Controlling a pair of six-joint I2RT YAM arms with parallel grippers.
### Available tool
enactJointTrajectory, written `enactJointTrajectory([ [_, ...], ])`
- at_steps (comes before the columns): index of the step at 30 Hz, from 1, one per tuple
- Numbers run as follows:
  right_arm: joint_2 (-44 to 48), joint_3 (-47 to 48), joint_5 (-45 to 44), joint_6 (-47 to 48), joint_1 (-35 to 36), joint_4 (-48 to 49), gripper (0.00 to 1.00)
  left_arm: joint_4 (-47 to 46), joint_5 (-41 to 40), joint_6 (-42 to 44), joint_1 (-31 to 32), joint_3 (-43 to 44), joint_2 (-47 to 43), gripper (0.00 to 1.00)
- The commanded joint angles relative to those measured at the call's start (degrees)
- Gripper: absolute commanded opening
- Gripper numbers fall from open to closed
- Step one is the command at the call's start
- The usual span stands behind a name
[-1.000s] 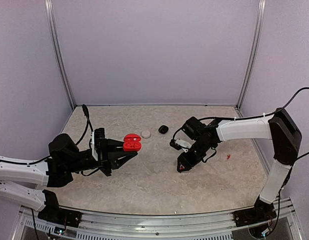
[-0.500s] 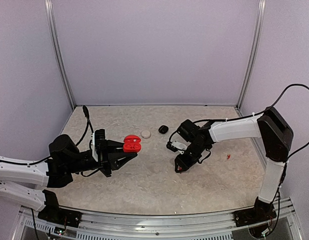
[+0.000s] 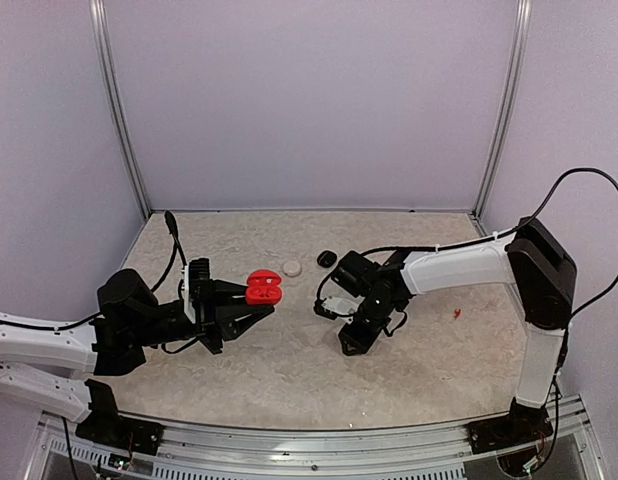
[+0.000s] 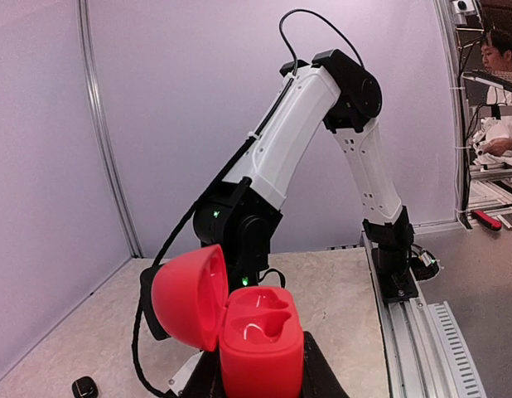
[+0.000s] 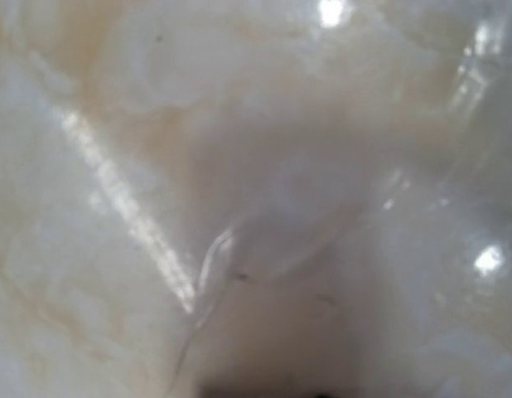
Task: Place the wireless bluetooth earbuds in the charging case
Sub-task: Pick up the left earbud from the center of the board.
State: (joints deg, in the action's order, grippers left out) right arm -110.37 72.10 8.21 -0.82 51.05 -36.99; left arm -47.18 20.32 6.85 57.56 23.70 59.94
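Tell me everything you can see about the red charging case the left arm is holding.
The red charging case is small, rounded, glossy plastic. Its hinged lid stands open to one side, baring two moulded earbud hollows that look empty. The fingers of the left gripper clamp its base from both sides, holding it above the table. Nothing else touches it.

Case (image 4: 261,352) cropped below — table (image 5: 156,124) blurred.
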Motion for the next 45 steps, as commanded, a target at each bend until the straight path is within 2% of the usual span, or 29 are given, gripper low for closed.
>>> enactJointTrajectory([
  [1,-2.4,-0.4,-6.0,2.8,0.8,-5.1,0.33,-2.4,0.1,-0.2,-0.4,-0.2,-0.1,0.06],
  [9,-2.2,0.9,-7.8,6.8,0.8,-7.2,0.32,-2.3,0.2,-0.1,-0.4,0.1,0.1,0.06],
  [24,-2.4,3.6,-8.3,7.3,2.5,-8.5,0.14,-2.0,0.1,-0.2,-0.4,0.3,0.4,0.06],
  [30,3.5,5.7,-5.8,5.3,1.6,-6.2,0.10,-2.5,-1.9,-0.2,-0.5,0.0,-0.1,0.06],
  [36,11.6,5.8,-3.4,3.4,0.6,0.2,0.09,-3.7,-3.9,0.1,-0.6,-0.4,-1.0,0.06],
  [45,28.4,1.7,7.9,5.7,1.4,16.8,0.10,-8.4,-4.9,1.7,-0.9,-0.9,-1.0,0.05],
])
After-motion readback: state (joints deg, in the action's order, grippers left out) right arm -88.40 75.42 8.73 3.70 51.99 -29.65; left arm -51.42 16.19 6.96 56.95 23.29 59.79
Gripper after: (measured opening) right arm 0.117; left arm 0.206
